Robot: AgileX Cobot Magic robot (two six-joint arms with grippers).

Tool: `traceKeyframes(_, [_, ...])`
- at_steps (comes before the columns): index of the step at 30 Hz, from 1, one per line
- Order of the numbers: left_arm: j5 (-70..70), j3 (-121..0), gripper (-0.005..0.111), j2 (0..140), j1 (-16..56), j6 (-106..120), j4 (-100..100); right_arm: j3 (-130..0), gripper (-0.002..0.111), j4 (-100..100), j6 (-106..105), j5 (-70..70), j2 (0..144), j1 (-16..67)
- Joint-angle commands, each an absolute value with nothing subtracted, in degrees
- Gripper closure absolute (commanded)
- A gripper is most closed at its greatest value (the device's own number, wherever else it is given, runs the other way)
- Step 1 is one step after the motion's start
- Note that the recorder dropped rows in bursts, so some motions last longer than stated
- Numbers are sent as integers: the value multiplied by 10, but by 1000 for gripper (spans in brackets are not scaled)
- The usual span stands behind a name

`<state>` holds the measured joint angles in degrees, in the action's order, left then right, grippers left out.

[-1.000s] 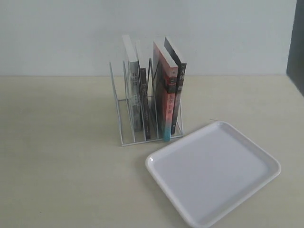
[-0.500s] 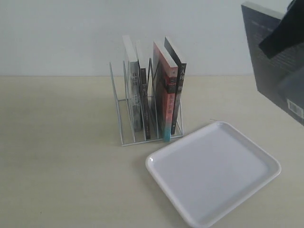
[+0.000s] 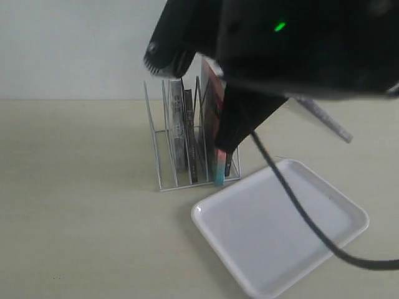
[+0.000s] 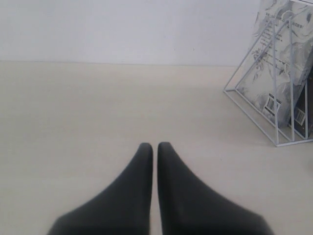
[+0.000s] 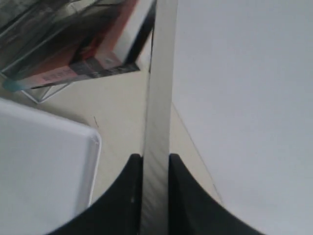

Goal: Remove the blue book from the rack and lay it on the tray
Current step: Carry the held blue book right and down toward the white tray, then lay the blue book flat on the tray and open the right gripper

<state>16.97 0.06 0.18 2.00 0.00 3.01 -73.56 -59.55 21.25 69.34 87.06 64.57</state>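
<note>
There it went: the right arm swung in from the far corner and blotted out the top of the rack [image 3: 163, 159], with the right gripper [image 5: 154, 157] clamped on a thin book [image 5: 159, 88] that I saw only edge-on, cover unreadable. That was the blue book [image 5: 102, 67]; another, with a dark spine, sat in the rack's end slot and the tray [image 3: 249, 237] lay bare, so I judged the pick made but the book not yet laid down. My left gripper [image 4: 154, 147] idled, pinched together on nothing.
</note>
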Motion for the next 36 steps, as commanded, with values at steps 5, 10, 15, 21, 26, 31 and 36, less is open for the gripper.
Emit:
traceKeyframes(5, [167,0,103,0,19,0,32,-685,109,-640,228,700,933,658])
traceKeyframes(10, [167,0,103,0,19,0,32,-616,109,-627,291,700,949,658])
traceKeyframes(15, [167,0,103,0,19,0,32,-577,109,-617,332,676,956,658])
traceKeyframes(21, [167,0,103,0,19,0,32,-555,109,-593,347,616,968,658])
traceKeyframes(26, [167,0,103,0,19,0,32,-546,109,-528,332,578,968,658])
traceKeyframes(31, [167,0,103,0,19,0,32,-546,86,-491,325,553,968,658])
traceKeyframes(36, [167,0,103,0,19,0,32,-546,66,-490,325,555,968,658])
